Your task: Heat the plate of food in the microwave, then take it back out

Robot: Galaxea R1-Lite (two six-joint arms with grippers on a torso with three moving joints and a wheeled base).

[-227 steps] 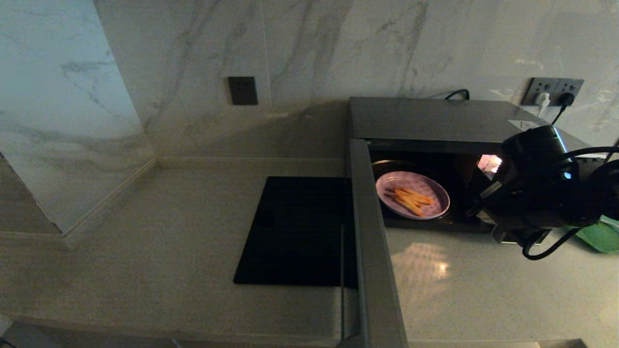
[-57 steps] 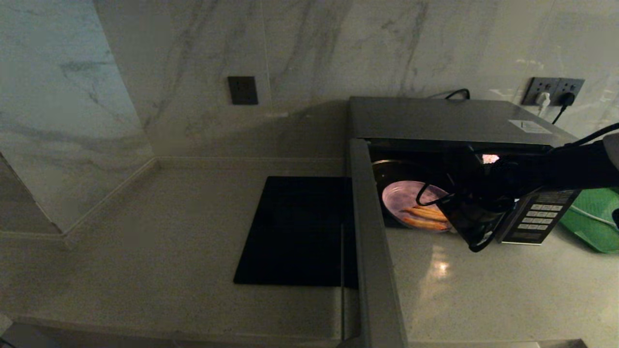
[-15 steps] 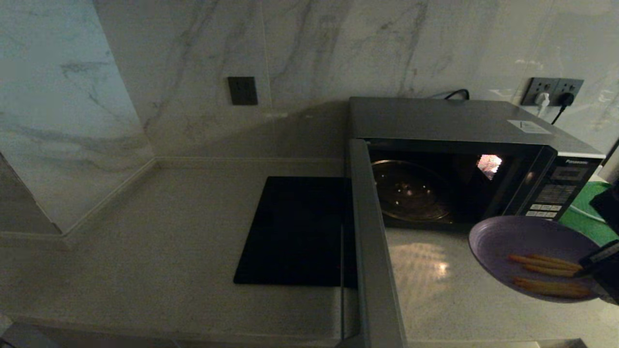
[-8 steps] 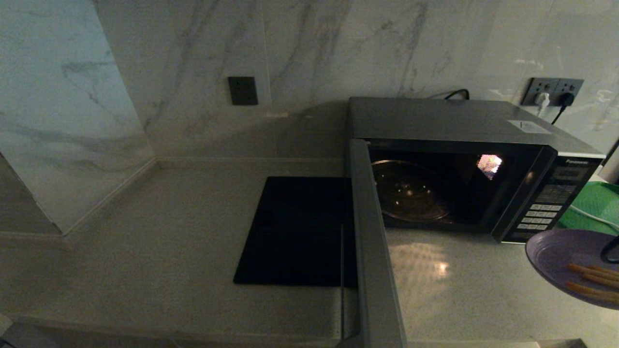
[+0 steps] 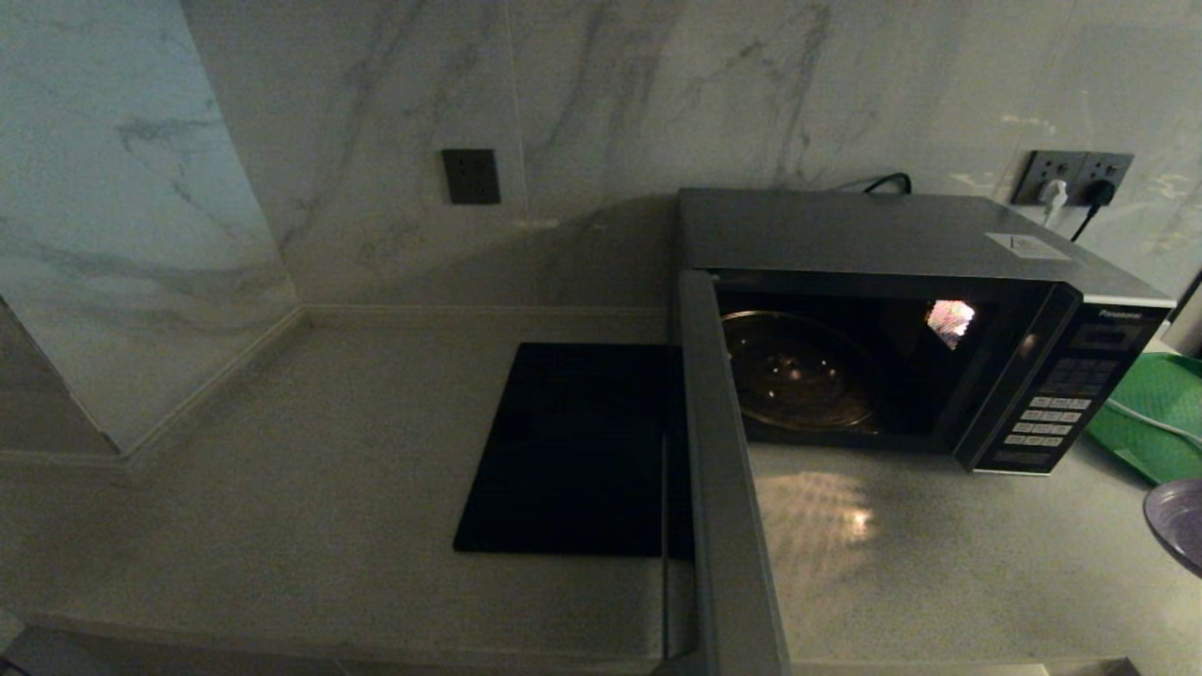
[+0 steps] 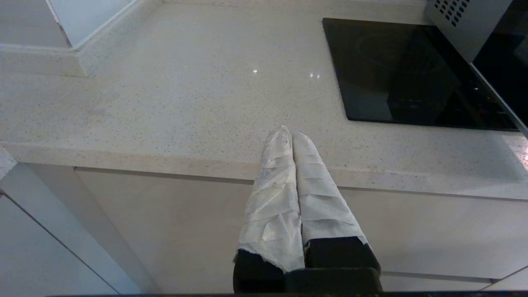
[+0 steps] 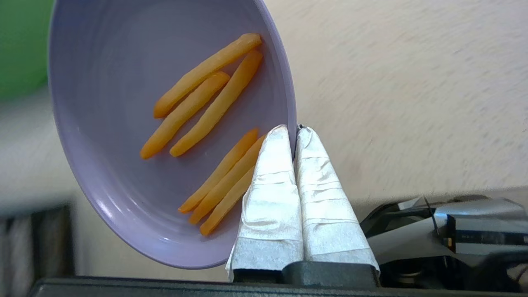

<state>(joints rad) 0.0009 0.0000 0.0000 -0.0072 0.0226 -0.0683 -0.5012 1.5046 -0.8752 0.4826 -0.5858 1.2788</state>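
My right gripper (image 7: 293, 128) is shut on the rim of the plate of food (image 7: 123, 123), a lilac plate with several orange sticks on it. In the head view only an edge of the plate (image 5: 1178, 521) shows at the far right, above the counter in front of the green tray. The microwave (image 5: 883, 235) stands with its door (image 5: 728, 488) swung wide open toward me, its glass turntable (image 5: 798, 371) bare and its inside light on. My left gripper (image 6: 292, 133) is shut on nothing, parked just beyond the counter's front edge.
A flat black glass cooktop is set in the counter left of the open door. A green tray (image 5: 1150, 413) sits right of the microwave's button panel (image 5: 1042, 422). Marble walls close the back and left. Wall sockets (image 5: 1075, 178) hold the cords.
The right gripper has carried the plate out of the microwave and further right, so that it is now almost out of the head view. The left arm has not moved.
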